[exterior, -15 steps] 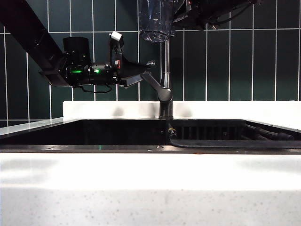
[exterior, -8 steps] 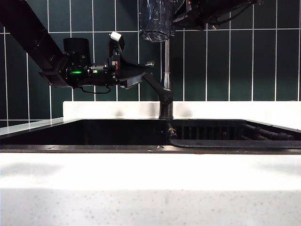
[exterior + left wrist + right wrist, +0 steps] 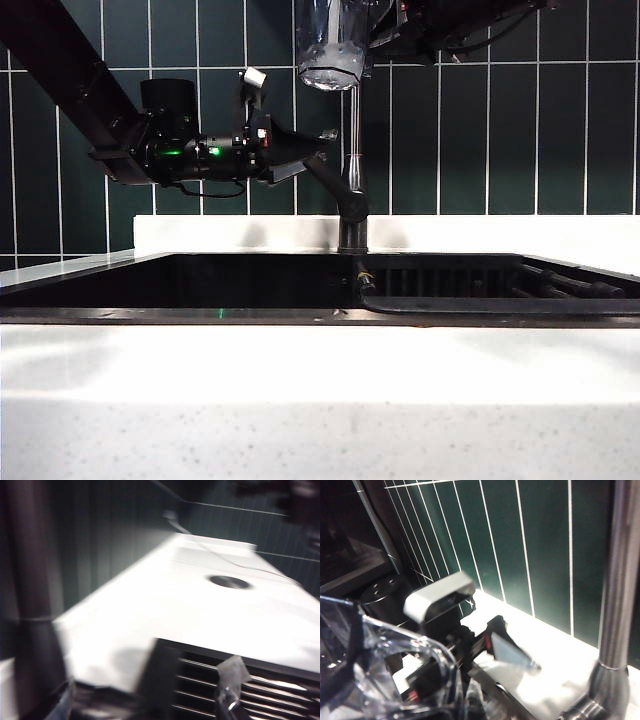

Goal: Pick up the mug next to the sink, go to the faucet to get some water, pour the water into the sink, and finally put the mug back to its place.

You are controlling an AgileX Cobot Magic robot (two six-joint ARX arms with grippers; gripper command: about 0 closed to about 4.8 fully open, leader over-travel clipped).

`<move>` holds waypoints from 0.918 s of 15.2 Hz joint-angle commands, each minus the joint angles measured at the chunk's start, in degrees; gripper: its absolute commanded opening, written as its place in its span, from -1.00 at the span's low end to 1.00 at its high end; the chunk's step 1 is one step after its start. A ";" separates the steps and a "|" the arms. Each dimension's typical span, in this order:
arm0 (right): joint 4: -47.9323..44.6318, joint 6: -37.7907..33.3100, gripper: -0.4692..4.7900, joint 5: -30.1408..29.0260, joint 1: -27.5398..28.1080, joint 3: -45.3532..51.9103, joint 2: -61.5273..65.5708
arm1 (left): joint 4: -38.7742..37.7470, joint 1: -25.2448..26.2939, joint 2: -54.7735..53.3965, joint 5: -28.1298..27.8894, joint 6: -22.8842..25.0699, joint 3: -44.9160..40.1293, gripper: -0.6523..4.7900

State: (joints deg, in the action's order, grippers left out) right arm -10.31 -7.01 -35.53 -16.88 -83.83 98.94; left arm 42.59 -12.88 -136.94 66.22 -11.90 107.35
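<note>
The right gripper [image 3: 385, 30] clamps the clear, slippery, likely fragile faceted mug [image 3: 333, 45] by its wall; the left gripper [image 3: 318, 150] gapes at the faucet's flat lever handle [image 3: 325, 178].

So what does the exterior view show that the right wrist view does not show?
Only the exterior view shows the black sink with its ribbed drainer and the right gripper shut on the mug, high above the basin.

Only the right wrist view looks down through the clear mug from close by.

Both show the faucet, the green tiled wall and the left gripper, jaws open, at the faucet's lever handle.
</note>
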 commanded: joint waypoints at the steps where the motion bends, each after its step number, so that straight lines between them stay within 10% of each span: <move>1: -0.22 -0.04 -0.85 0.02 -0.09 -0.42 -0.44 | -3.32 -0.04 0.46 -0.61 3.30 0.31 0.57; 14: -0.24 -0.07 -0.85 0.02 -0.09 -0.42 -0.44 | -6.62 -0.04 0.46 -1.07 6.27 0.31 0.57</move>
State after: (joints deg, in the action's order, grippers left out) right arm -8.86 -6.72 -35.48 -16.91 -83.83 98.98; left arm 35.75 -12.78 -136.92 65.28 -6.09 107.37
